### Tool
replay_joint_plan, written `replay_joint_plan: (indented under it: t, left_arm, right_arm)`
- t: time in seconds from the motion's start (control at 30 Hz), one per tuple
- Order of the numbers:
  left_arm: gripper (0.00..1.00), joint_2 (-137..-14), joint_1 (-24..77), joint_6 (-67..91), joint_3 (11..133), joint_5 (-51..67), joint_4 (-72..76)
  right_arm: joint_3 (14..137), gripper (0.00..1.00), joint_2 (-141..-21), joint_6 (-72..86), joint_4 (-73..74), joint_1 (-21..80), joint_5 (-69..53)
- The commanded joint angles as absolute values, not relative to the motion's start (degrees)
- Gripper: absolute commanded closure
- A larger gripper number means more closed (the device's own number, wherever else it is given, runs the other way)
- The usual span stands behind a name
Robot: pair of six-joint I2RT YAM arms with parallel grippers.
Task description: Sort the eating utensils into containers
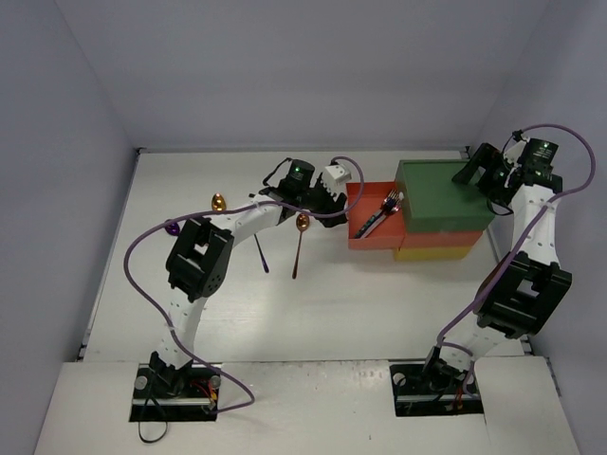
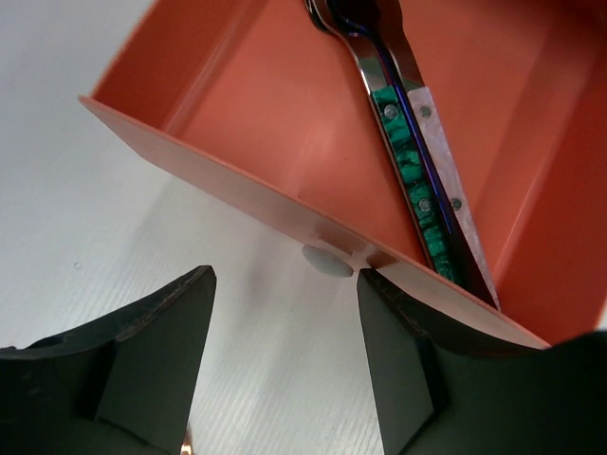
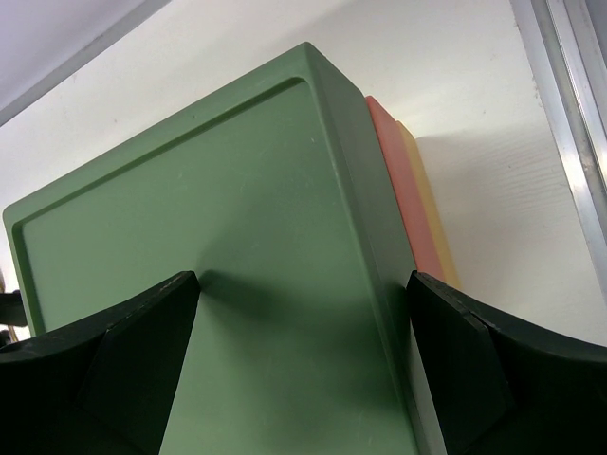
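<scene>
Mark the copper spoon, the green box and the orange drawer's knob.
copper spoon (image 1: 298, 252): top external view, mid-handle.
green box (image 3: 237, 256): right wrist view, broad flat face.
orange drawer's knob (image 2: 327, 260): left wrist view, knob's front.

Up top, green box (image 1: 444, 194); red-orange drawer (image 1: 375, 243) below, yellow box (image 1: 432, 253) lowest. Fork handle (image 2: 417, 180) mottled teal-green! Copper spoon (image 1: 303, 224), gold spoon (image 1: 218, 202), purple spoon (image 1: 172, 228), white table (image 1: 285, 313).
</scene>
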State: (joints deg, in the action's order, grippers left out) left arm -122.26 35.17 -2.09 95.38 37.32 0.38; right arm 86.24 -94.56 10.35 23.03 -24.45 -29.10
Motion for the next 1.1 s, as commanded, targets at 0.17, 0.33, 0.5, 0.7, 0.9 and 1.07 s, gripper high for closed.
replay_joint_plan:
  t: [0.17,0.33,0.5,0.7,0.9,1.07]
  left_arm:
    - [0.42,-124.0,39.5,-0.8,106.3,40.7,6.2]
    - [0.42,-127.7,41.0,-0.3,111.7,40.8,6.3]
    - [0.42,-132.1,42.7,3.6,118.3,39.4,6.8]
    - [0.42,-137.2,44.0,6.7,124.8,37.2,7.5]
    - [0.41,-136.5,44.1,8.4,125.4,35.4,10.5]
    - [0.38,-131.8,43.4,9.1,122.3,32.8,11.5]
  right_arm:
    - [85.1,0.13,-93.9,11.3,21.6,-22.5,-35.2]
    - [85.0,0.13,-94.2,11.5,21.5,-21.8,-35.1]
    - [84.7,0.13,-94.0,11.6,21.5,-21.1,-34.8]
    - [84.6,0.13,-93.4,12.1,21.3,-20.3,-34.1]
    - [85.1,0.13,-92.3,11.6,21.4,-20.3,-32.0]
    - [87.3,0.13,-91.2,11.0,21.6,-20.3,-29.4]
